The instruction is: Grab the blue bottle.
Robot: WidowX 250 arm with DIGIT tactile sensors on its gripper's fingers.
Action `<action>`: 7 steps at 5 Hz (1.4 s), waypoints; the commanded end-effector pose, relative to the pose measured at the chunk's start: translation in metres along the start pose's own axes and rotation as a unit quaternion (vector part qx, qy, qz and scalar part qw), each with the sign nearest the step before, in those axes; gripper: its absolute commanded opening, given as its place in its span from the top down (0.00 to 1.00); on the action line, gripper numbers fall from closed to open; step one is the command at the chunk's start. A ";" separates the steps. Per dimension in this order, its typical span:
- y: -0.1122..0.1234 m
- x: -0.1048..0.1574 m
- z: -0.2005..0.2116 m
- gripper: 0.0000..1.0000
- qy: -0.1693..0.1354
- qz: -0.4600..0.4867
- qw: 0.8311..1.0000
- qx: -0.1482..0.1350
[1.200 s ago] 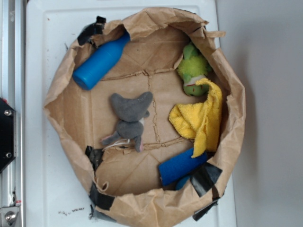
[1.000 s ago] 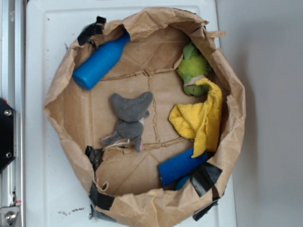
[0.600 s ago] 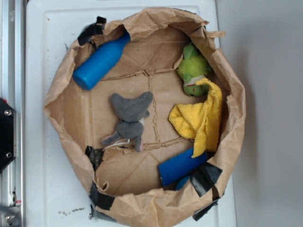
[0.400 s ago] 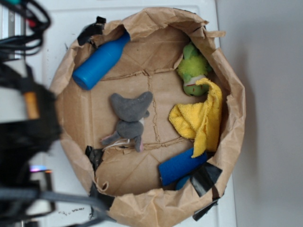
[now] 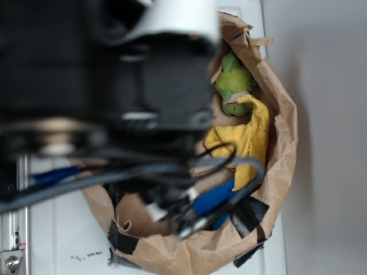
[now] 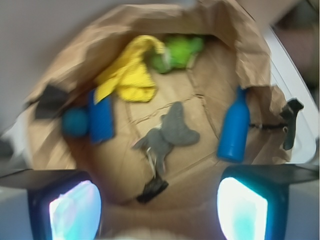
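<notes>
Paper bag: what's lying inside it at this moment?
Wrist view shows the blue bottle, grey plush, yellow cloth, green toy, darker blue roll. Exterior view: the arm hides the bottle.

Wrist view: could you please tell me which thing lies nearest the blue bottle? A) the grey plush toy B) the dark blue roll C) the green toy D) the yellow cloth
A: in the wrist view the blue bottle lies by the bag's right wall, with the grey plush toy next to it in the middle, while the yellow cloth, green toy and dark blue roll sit farther off.
</notes>
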State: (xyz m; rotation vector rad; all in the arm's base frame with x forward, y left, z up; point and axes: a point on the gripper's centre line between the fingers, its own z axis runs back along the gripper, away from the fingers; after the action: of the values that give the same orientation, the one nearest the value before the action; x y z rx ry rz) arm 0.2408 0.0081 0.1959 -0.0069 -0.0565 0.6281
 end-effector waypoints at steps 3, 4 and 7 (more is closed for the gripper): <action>0.042 0.015 -0.016 0.00 0.007 0.101 0.994 0.031; 0.042 0.015 -0.016 0.00 0.007 0.101 0.994 0.031; 0.030 0.025 -0.084 0.00 -0.005 0.091 0.996 0.004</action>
State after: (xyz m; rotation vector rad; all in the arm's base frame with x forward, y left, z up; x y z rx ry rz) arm 0.2515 0.0354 0.1068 0.0063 -0.0361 0.7968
